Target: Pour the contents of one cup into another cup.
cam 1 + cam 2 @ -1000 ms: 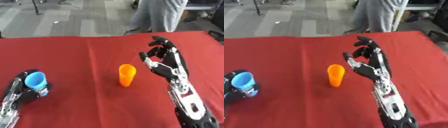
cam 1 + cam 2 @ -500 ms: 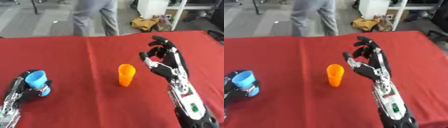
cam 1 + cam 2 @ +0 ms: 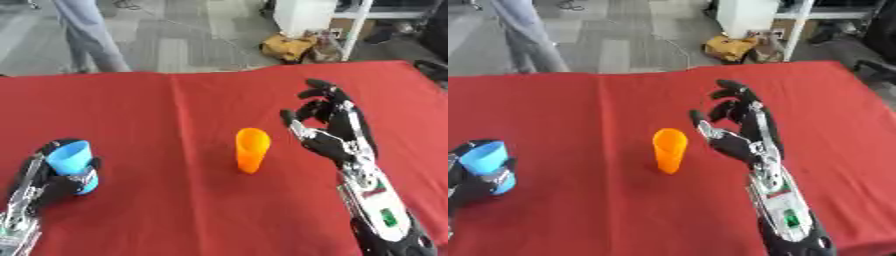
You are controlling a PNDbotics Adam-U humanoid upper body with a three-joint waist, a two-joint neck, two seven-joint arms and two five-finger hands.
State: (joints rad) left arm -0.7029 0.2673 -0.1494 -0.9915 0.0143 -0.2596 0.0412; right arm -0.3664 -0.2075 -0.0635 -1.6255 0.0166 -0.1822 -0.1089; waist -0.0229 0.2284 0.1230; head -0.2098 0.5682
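Step one, as I judge it: my left hand [image 3: 52, 187] grips the blue cup [image 3: 72, 162] by the tabletop's left edge. My right hand [image 3: 332, 132] hangs spread and empty just beside the orange cup [image 3: 251, 156]; next I must lower that hand to the orange cup.

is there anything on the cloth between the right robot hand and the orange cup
Nothing visible. The right robot hand is open just to the right of the upright orange cup, apart from it, with only bare red tablecloth in the gap. The blue cup is far off to the left, held in the left robot hand.
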